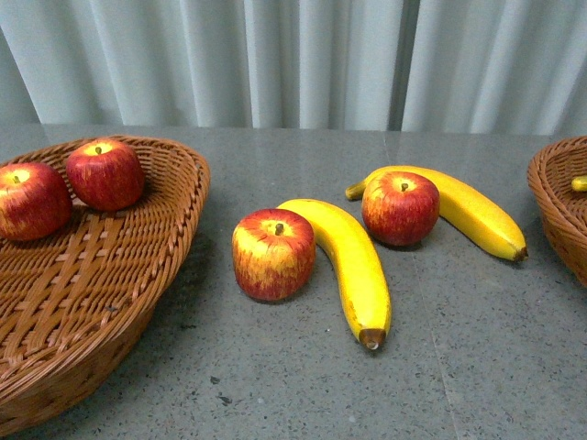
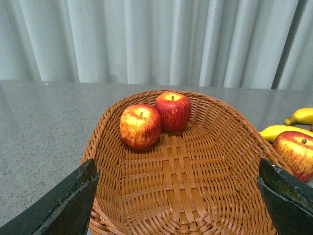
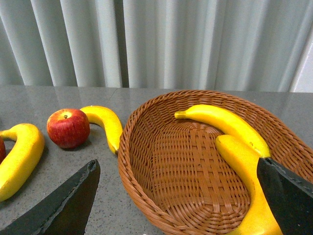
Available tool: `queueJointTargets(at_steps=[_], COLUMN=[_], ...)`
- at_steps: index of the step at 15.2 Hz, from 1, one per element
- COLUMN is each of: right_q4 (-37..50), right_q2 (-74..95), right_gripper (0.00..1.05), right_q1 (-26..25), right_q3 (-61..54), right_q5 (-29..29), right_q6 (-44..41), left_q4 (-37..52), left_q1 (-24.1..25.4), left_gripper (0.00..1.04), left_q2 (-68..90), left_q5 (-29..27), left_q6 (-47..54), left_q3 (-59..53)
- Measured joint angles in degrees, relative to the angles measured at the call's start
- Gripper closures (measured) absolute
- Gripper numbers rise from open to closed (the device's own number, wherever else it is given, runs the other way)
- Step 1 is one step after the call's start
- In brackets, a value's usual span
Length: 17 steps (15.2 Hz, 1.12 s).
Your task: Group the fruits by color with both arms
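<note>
A brown woven wicker basket (image 1: 101, 275) sits on the grey table (image 1: 459, 367), with a twin basket (image 3: 186, 171) well to its right. The black angular left gripper (image 2: 177, 166) and right gripper (image 3: 177, 164) both gape empty. Two curved yellow bananas (image 3: 225, 120) lie in the twin. Two more bananas (image 1: 353, 266) and two glossy red apples (image 1: 273, 254) lie right of the first basket, and two apples (image 1: 105, 172) sit inside it.

Wicker basket (image 3: 142, 161) holding two bananas (image 3: 225, 122), apple (image 3: 68, 128) between two more outside, perhaps another apple (image 3: 1, 148) at edge
</note>
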Motion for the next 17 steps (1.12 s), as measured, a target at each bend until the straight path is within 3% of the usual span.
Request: queueJointTargets(at_steps=[12,13,14,15,17], right_q4=[-0.02,-0.02,-0.04,0.04,-0.07], right_q2=[0.00,0.00,0.02,0.02,0.02], right_gripper=[0.07,0.07,0.07,0.07,0.07], right_q1=[0.00,0.00,0.00,0.00,0.02], right_q3=[0.00,0.00,0.00,0.00,0.00], right_q5=[0.00,0.00,0.07,-0.02,-0.02], right_q6=[0.00,0.00,0.04,0.02,0.02], left_q4=[0.00,-1.66,-10.99,-11.17,-5.38], left_q1=[0.00,-0.59,-6.54,-8.31,-3.15], left_gripper=[0.07,0.07,0.07,0.07,0.07], left_q2=[0.00,0.33,5.88,8.20,10.49], left_q5=[0.00,-1.40,-13.07,-17.73,-16.17], left_q6=[0.00,-0.44,-4.11,-5.29,-5.57], left_q3=[0.00,0.28,4.07,5.11,6.84])
